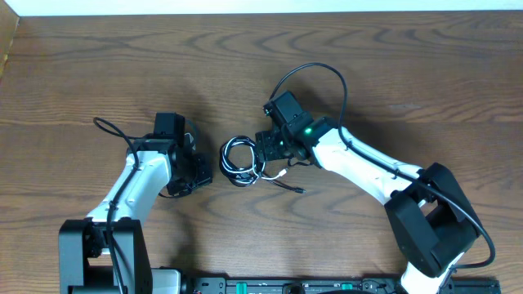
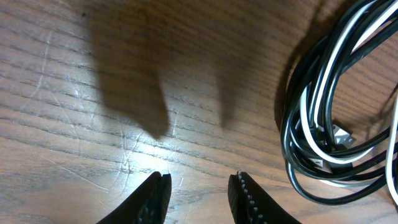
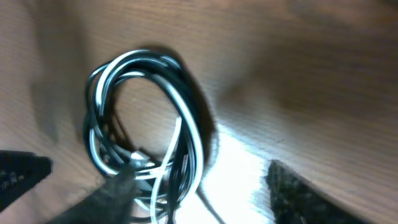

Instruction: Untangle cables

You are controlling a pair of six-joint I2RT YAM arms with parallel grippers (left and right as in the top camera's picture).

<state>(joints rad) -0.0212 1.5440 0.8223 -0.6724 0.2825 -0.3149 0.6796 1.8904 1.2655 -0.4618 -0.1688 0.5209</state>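
Jaws of the right gripper (image 3: 199, 171) stand spread wide with nothing pinched between them. In the right wrist view, 1 finger (image 3: 115, 190) sits at the near rim of the cables (image 3: 186, 124), though blur hides whether it touches them. The other finger (image 3: 298, 193) is off to the right over bare wood.

The left gripper (image 2: 199, 180) hangs low over the table (image 1: 409, 65), its 2 toothed fingers (image 2: 249, 199) parted by a moderate gap. Only wood grain shows between them.

The cables (image 1: 241, 162) lie on the table as 1 small coil between the 2 grippers. They are just beside the right gripper (image 1: 265, 151) and a little apart from the left gripper (image 1: 196, 167). In the left wrist view the coil (image 2: 336, 177) fills the right side, black and white strands looped together. A small pale plug (image 2: 341, 134) lies inside the loop. From the coil 1 loose black end (image 1: 290, 186) trails to the near right.

Open wood spreads on the far side of the coil up to the far table edge. More stretches toward the left edge (image 1: 6, 57) and away to the right. On the near side, the arm bases and a dark rail (image 1: 286, 286) take up the space.
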